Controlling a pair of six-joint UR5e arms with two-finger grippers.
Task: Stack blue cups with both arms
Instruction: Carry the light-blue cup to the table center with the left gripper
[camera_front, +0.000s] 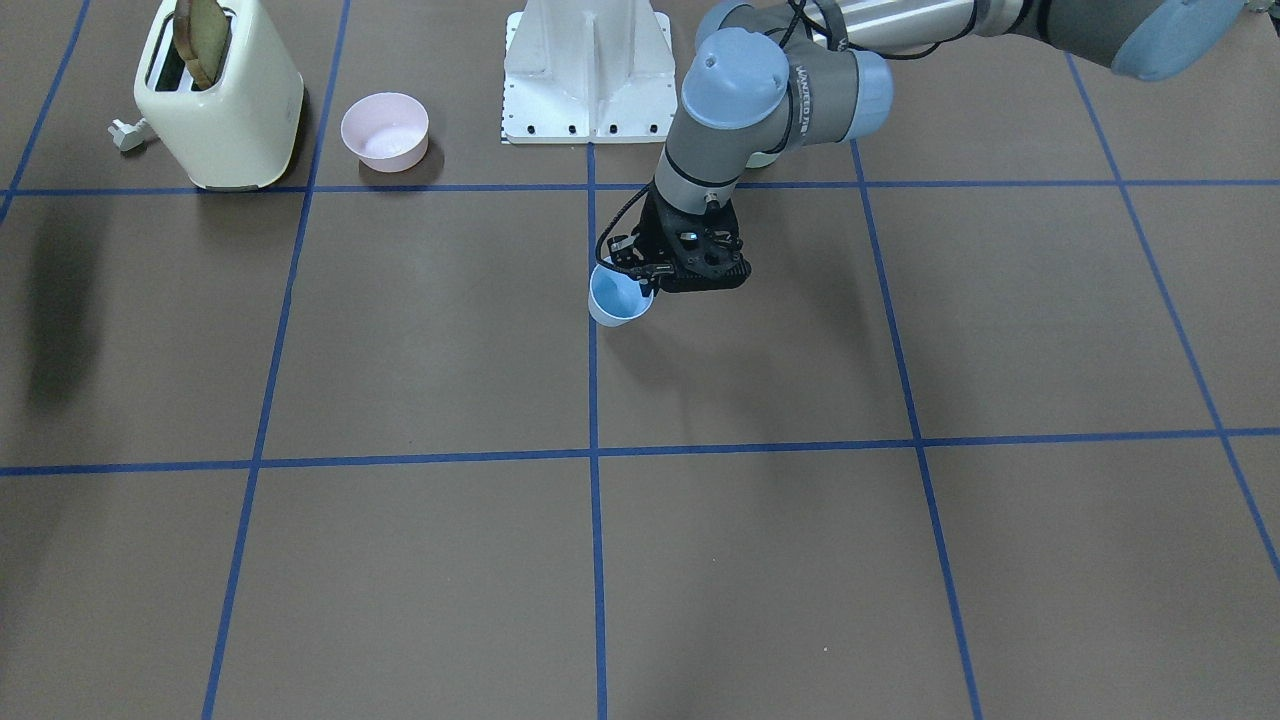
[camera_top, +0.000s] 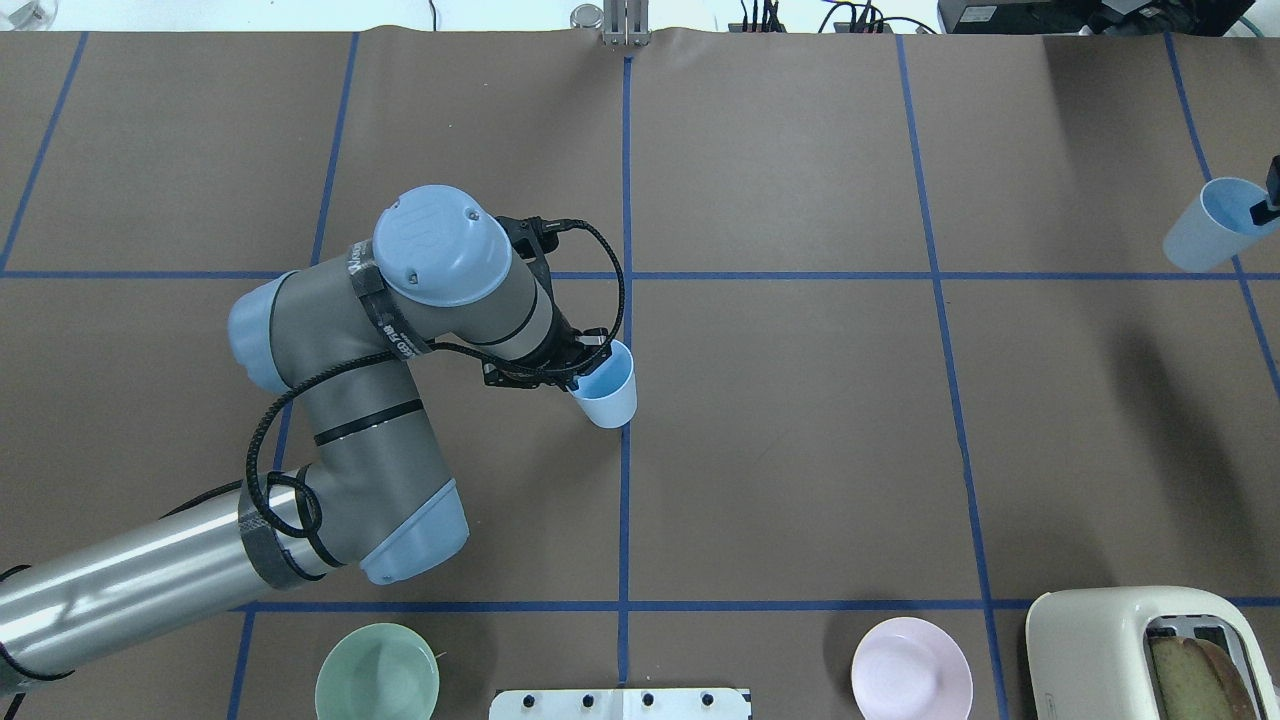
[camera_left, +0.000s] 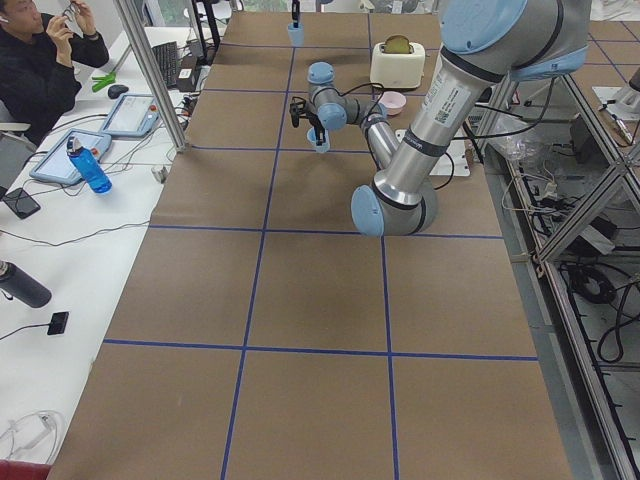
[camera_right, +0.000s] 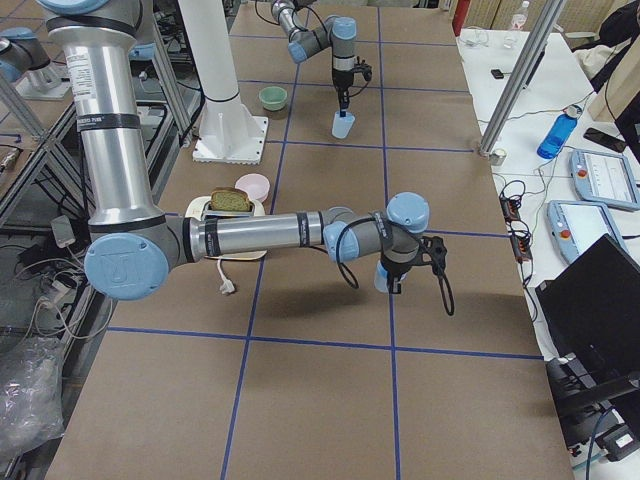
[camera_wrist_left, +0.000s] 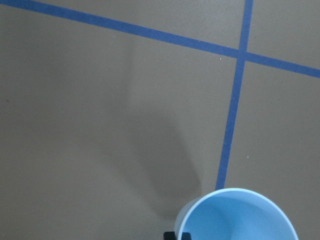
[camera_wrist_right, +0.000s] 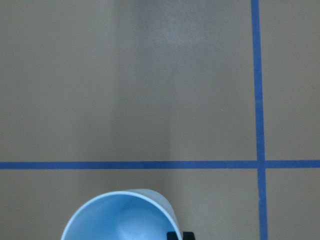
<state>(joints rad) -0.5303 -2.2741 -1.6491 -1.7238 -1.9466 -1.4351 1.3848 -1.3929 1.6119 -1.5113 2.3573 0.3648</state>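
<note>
Each gripper holds one pale blue cup by its rim. My left gripper (camera_top: 585, 372) is shut on a blue cup (camera_top: 607, 385) near the table's centre line; the cup also shows in the front view (camera_front: 618, 295) and the left wrist view (camera_wrist_left: 240, 215). I cannot tell whether it touches the table. My right gripper (camera_top: 1262, 210) barely shows at the overhead view's right edge. It is shut on the other blue cup (camera_top: 1208, 238), tilted and above the table. This cup also shows in the right wrist view (camera_wrist_right: 120, 217) and the right side view (camera_right: 383, 275).
A cream toaster (camera_front: 220, 95) with a slice of bread stands near the robot's right side, with a pink bowl (camera_front: 385, 130) beside it. A mint-green bowl (camera_top: 377, 672) sits by the white base (camera_front: 588, 70). Blue tape lines grid the brown table.
</note>
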